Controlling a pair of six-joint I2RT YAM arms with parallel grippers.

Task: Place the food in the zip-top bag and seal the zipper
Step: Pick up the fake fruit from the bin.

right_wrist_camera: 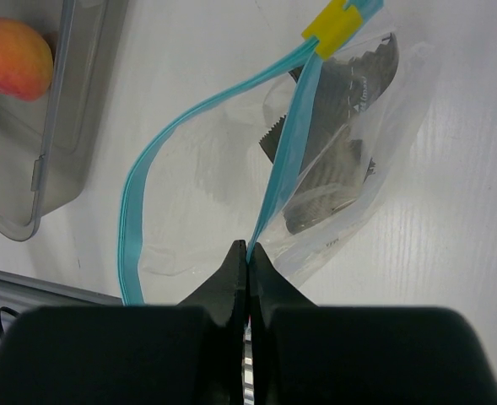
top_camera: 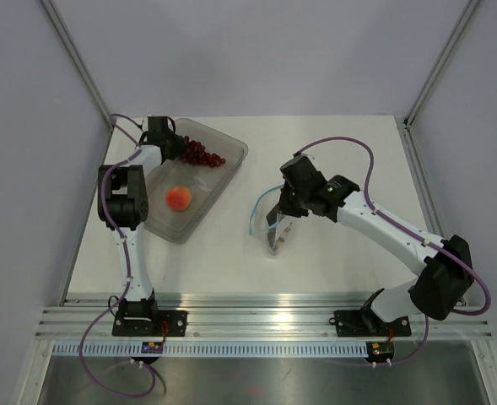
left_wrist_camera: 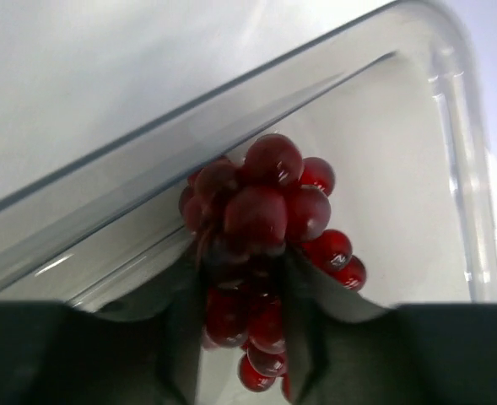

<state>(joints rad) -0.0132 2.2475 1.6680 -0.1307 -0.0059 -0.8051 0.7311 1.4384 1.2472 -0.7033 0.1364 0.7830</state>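
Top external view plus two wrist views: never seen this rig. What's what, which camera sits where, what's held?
Two white robot arms are bolted at the near edge of a table. Each ends in a two-finger gripper. The top view looks down from above and behind them. The other two views come from a camera on each wrist, looking past that arm's own fingers.

On the table are a clear grey tray holding a peach and dark red grapes, and a clear zip-top bag.

The left gripper is down in the tray, fingers on either side of the grapes; whether it grips them yet is unclear. The right gripper is shut on the bag's blue zipper, pinching one side of the mouth, which gapes open.
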